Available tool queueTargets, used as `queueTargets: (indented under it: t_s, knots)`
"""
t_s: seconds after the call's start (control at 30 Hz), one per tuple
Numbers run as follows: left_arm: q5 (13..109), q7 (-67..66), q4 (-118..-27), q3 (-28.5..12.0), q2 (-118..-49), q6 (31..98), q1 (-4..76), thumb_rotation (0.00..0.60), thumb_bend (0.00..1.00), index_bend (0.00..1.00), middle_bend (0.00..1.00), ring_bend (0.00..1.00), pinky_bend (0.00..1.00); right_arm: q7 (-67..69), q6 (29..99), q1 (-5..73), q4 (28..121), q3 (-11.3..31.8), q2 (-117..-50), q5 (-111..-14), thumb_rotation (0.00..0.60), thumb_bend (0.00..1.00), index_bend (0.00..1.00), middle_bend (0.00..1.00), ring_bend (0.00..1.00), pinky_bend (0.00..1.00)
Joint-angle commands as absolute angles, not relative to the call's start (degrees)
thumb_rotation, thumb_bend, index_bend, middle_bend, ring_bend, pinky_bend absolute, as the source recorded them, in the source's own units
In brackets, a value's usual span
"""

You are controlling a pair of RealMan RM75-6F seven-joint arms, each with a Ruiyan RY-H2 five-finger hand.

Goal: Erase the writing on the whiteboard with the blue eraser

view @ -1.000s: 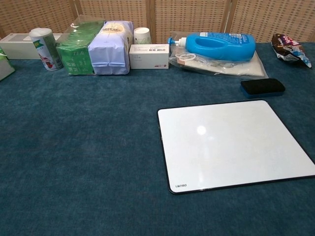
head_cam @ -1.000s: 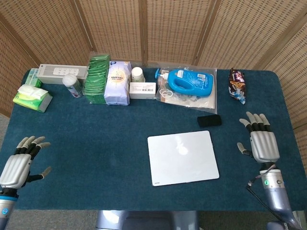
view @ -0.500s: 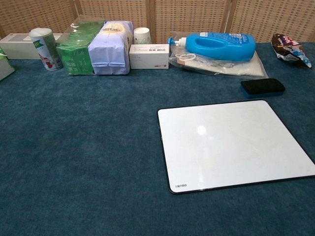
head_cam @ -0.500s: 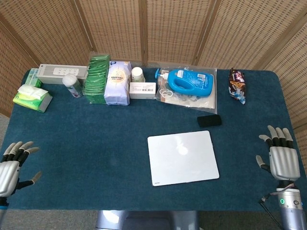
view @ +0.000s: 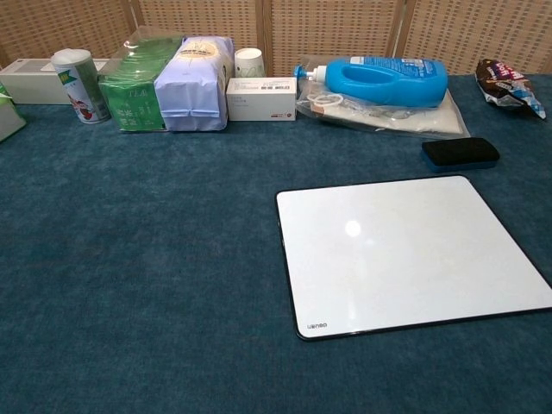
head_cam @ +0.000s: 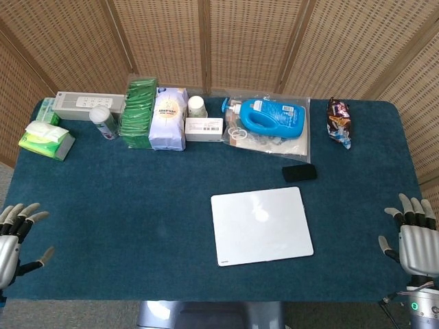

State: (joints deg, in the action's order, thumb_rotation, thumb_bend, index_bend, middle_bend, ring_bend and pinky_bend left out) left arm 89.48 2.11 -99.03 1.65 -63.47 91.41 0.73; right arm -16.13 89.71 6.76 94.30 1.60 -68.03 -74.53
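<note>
The table [head_cam: 137, 205] wears napped blue cloth. On it the whiteboard [head_cam: 260, 225] lies flat, glossy and rounded at the corners, with the dark oblong eraser [head_cam: 299, 173] just beyond its far right corner. My left hand [head_cam: 10, 240] is cut off at the frame's edge, my right hand [head_cam: 417, 240] hangs past the table edge; both are empty, fingers spread.

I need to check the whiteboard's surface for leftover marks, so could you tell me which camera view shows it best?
The chest view: the whiteboard fills much of the frame, showing a clean white surface and small logo. The head view shows the whole whiteboard from above, smaller, with less detail.
</note>
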Motion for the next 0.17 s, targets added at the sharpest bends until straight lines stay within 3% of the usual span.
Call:
queueTargets:
  t_s: [0.03,0.17]
  knots:
    - [91.7,1.0,-98.1,0.7,-64.9,93.9,0.4,0.600,0.32,0.24,0.16,0.02,0.00,-15.8,89.1,6.5,94.1,1.7,-68.6,-74.7,0.600,0.28,0.30,0.10,0.00,0.00]
    - [91.7,0.3,-97.8,0.4,-65.4,93.7,0.4,0.600,0.32,0.24,0.16,0.02,0.00,-16.1,89.1,6.0,94.1,2.0,-68.9,-75.3,0.600,0.28,0.30,0.10,0.00,0.00]
